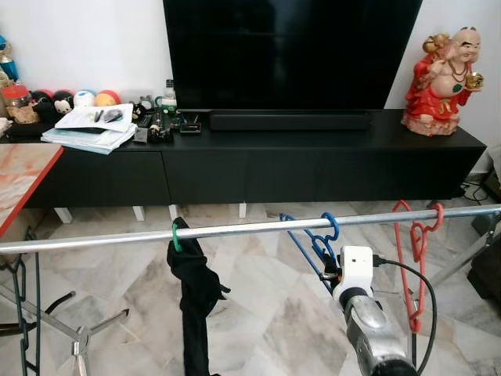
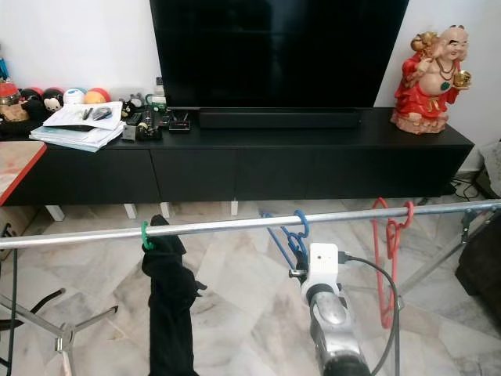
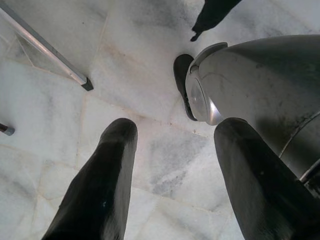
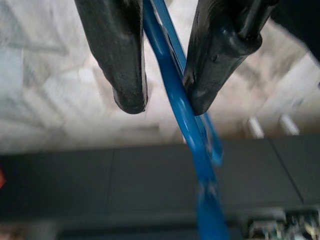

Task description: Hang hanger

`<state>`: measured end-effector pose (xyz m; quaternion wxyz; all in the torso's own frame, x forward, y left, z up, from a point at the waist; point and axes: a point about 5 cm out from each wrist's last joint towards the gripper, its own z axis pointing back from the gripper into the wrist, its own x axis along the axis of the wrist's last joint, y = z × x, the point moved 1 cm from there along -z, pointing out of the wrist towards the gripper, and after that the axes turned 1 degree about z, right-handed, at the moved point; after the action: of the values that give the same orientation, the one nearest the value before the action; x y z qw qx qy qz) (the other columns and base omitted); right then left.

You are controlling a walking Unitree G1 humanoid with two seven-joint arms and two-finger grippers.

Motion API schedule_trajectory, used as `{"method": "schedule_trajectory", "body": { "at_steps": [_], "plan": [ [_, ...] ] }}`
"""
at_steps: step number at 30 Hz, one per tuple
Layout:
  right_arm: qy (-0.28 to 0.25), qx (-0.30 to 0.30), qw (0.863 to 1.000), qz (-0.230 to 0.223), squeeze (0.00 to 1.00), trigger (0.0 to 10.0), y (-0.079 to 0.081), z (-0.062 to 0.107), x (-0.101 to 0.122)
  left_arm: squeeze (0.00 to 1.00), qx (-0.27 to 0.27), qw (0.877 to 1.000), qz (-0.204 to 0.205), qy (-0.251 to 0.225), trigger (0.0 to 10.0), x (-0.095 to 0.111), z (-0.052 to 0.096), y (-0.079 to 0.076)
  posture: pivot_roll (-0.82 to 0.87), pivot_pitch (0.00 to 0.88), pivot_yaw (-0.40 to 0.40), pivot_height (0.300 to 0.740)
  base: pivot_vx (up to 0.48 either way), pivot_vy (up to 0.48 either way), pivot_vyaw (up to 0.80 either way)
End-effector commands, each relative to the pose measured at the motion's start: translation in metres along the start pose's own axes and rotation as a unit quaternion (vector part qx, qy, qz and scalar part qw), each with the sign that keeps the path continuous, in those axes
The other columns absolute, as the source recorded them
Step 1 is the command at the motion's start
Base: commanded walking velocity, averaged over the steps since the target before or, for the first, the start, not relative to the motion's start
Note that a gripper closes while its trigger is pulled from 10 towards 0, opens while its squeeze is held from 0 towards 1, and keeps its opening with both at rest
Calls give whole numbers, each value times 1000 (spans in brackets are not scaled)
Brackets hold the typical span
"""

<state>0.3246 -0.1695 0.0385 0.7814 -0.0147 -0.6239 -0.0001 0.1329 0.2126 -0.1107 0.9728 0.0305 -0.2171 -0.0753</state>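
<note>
A silver rail runs across in front of me. A blue hanger has its hook looped over the rail right of the middle and leans away from upright. My right gripper reaches up just below the rail and is shut on the blue hanger's neck; in the right wrist view the blue hanger passes between the two fingers. My left gripper hangs low over the marble floor, open with nothing between its fingers.
A black garment hangs from a green hook left of the middle. A red hanger hangs at the rail's right end. Behind stand a black TV cabinet, a red statue and a red-edged table. Rack legs spread below left.
</note>
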Motion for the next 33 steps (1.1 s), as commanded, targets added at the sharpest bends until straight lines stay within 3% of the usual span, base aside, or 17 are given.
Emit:
{"method": "schedule_trajectory", "body": {
  "at_steps": [1, 7, 16, 18, 19, 25, 28, 33],
  "plan": [
    [-47, -8, 999, 10, 0, 10000, -2, 3, 11, 0, -4, 1000, 0, 6, 10000, -3, 0, -1, 154, 0, -25, 740, 0, 0, 0],
    [-93, -5, 996, -5, 0, 10000, -3, 24, 8, 0, -6, 1000, -3, 6, 10000, -2, 0, -2, 146, 0, -24, 740, 0, 0, 0],
    [-82, -9, 997, 0, 0, 10000, -10, 44, -2, 0, -7, 1000, -6, 6, 10000, -2, 0, -2, 142, 0, -30, 740, 0, 0, 0],
    [-67, -2, 998, 4, 0, 10000, -9, 47, -7, 0, -7, 1000, -6, 6, 10000, -3, 0, -2, 136, 0, -31, 740, 0, 0, 0],
    [-7, 29, 999, 13, 0, 10000, -4, 53, -29, 0, -7, 1000, -6, 6, 10000, -3, 0, -2, 134, 0, -31, 740, 0, 0, 0],
    [90, 52, 992, 65, 0, 10000, -2, 67, -69, 0, -9, 1000, -7, 5, 10000, -4, 0, -3, 139, 0, -37, 740, 0, 0, 0],
    [85, 25, 995, 45, 0, 10000, -6, 70, -69, 0, -7, 1000, -7, 4, 10000, -4, 0, -3, 147, 0, -38, 740, 0, 0, 0],
    [2, 3, 1000, 7, 0, 10000, -8, 75, -42, 0, -6, 1000, -6, 3, 10000, -4, 0, -3, 143, 0, -37, 740, 0, 0, 0]
  ]
}}
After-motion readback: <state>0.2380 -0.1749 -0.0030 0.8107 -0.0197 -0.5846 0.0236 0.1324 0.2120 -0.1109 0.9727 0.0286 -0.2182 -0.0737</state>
